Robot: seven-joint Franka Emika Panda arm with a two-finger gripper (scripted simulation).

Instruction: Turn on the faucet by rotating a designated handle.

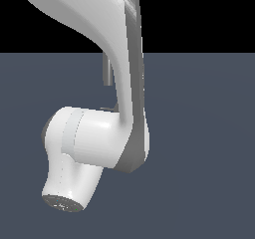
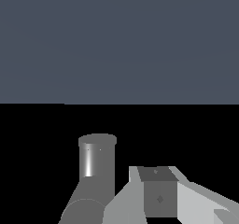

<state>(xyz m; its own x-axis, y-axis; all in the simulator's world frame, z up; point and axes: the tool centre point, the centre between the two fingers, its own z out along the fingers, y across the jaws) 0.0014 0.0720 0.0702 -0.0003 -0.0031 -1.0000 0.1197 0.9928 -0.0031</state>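
In the exterior view my bulky white arm [image 1: 94, 138] fills the middle and hides nearly everything behind it. Only a thin grey vertical piece of the faucet [image 1: 106, 69] peeks out beside the arm. In the wrist view a short grey metal cylinder of the faucet [image 2: 97, 158] stands with a flat cap, joined to a thicker grey cylinder [image 2: 85, 210] below it. Whether either one is the handle cannot be made out. My gripper [image 2: 158, 192] shows close beside that cylinder as grey and pale finger blocks. Their spacing is unclear, and nothing is visibly held.
A flat blue-grey floor [image 1: 209, 148] stretches around the arm under a black background. No other object shows in either view.
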